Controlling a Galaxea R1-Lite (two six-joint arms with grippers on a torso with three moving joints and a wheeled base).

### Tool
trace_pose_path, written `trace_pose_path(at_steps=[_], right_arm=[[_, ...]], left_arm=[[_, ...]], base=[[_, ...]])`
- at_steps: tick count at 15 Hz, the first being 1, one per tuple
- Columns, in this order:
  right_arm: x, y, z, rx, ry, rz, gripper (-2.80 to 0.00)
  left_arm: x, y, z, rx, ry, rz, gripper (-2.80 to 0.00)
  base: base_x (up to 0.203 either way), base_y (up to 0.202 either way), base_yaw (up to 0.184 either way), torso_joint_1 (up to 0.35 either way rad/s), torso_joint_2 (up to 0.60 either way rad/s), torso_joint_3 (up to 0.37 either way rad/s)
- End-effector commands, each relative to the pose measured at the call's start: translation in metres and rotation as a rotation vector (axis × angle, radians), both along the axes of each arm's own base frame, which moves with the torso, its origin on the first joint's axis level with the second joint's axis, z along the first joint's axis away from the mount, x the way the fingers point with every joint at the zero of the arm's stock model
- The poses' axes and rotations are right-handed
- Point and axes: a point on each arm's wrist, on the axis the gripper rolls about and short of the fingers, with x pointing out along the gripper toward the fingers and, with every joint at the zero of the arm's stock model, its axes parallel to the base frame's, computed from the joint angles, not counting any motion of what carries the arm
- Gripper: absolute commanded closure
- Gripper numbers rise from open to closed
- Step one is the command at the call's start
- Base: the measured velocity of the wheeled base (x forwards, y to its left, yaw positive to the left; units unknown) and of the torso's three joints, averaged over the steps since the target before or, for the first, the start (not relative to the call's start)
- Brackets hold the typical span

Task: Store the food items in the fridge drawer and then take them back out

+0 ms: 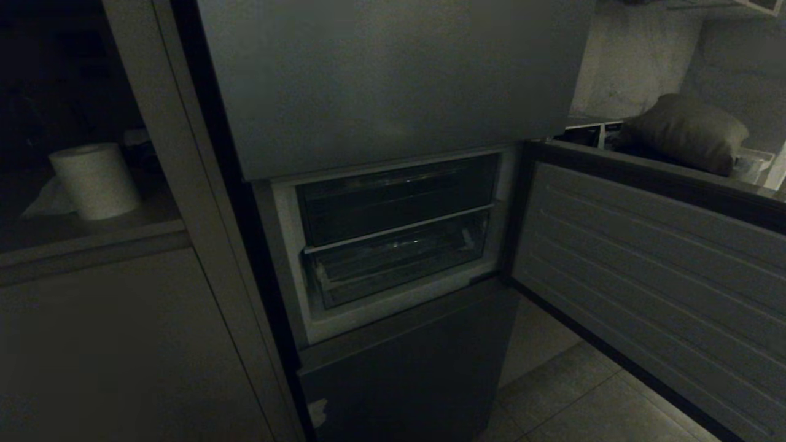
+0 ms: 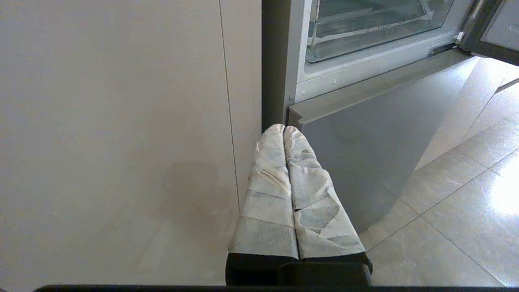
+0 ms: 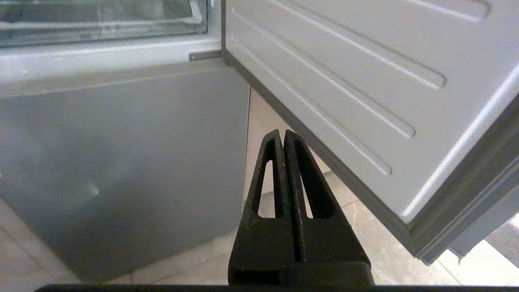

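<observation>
The fridge's middle compartment stands open, and the clear fridge drawer (image 1: 399, 264) sits pushed in under a darker bin (image 1: 396, 199). Part of the drawer also shows in the left wrist view (image 2: 365, 28) and in the right wrist view (image 3: 101, 20). The food items are out of view. My left gripper (image 2: 284, 129), its fingers wrapped in pale tape, hangs shut and empty low beside the fridge's left edge. Shut and empty too, my right gripper (image 3: 282, 133) is low under the open door. Neither arm shows in the head view.
The compartment door (image 1: 651, 264) is swung wide to the right, over the tiled floor (image 1: 571, 393). The closed lower fridge door (image 1: 417, 368) is below the opening. A paper roll (image 1: 95, 181) stands on a counter at left, and a cushion (image 1: 684, 132) lies beyond the door.
</observation>
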Motion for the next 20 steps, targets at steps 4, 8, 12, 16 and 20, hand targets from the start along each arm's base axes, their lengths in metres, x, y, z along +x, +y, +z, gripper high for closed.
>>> trace_pose_path(at_steps=[4,8,12,16,20], right_arm=[[-0.0010,-0.0001,-0.0001,0.029,-0.013,-0.004,0.00],[-0.0009,-0.0001,-0.0001,0.048,-0.011,-0.006,0.00],[-0.0011,-0.0002,0.0001,0.047,-0.012,-0.009,0.00],[-0.0012,-0.0002,0.0002,0.050,-0.011,-0.011,0.00],[-0.0025,-0.0003,0.0051,0.035,-0.030,-0.016,0.00]], left_arm=[[0.0001,0.0000,-0.0001,0.000,0.002,0.001,0.00],[0.0007,0.0000,-0.0007,-0.002,-0.002,-0.001,0.00],[0.0007,0.0000,-0.0007,-0.005,-0.002,-0.001,0.00],[0.0007,-0.0001,-0.0007,-0.004,-0.002,-0.002,0.00],[0.0007,-0.0001,-0.0007,-0.002,-0.002,-0.002,0.00]], base=[[0.000,0.000,0.000,0.000,0.00,0.000],[0.000,0.000,0.000,0.000,0.00,0.000],[-0.100,0.000,0.002,0.007,0.00,0.001],[-0.194,0.000,0.002,0.001,0.00,0.004],[-0.186,0.000,0.000,0.003,0.00,0.003]])
